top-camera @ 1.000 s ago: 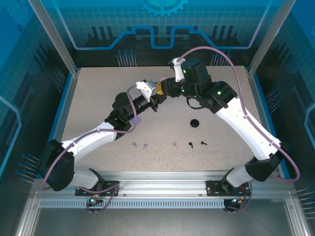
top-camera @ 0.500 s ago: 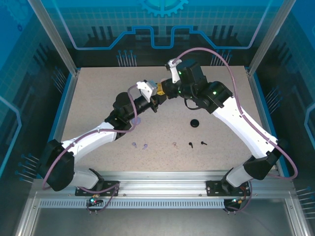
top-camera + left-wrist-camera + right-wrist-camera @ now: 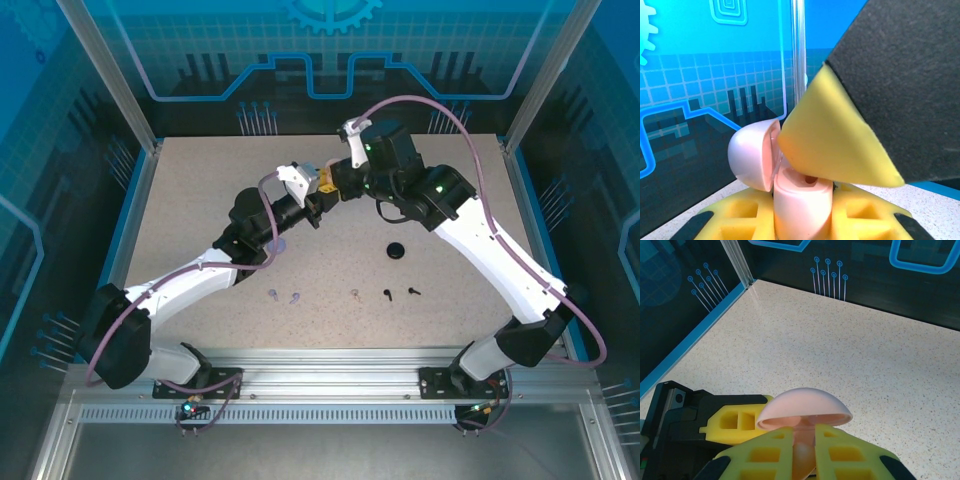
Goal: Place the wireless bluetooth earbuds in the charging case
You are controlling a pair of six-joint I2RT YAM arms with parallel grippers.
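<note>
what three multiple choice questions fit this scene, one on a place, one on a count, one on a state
1. Where is the pink charging case?
A. held in the left gripper
B. lying beside the black earbuds
C. on the rail at the near edge

2. How many earbuds lie in the row on the table?
A. three
B. five
C. six

3. How is the pink case's lid?
A. shut
B. lying loose on the table
C. hinged open

Answers:
1. A: the left wrist view shows the case's base between that gripper's yellow fingers.
2. B: the top view shows two lilac earbuds, one pink earbud and two black earbuds.
3. C: the lid is tipped back from the base.
</note>
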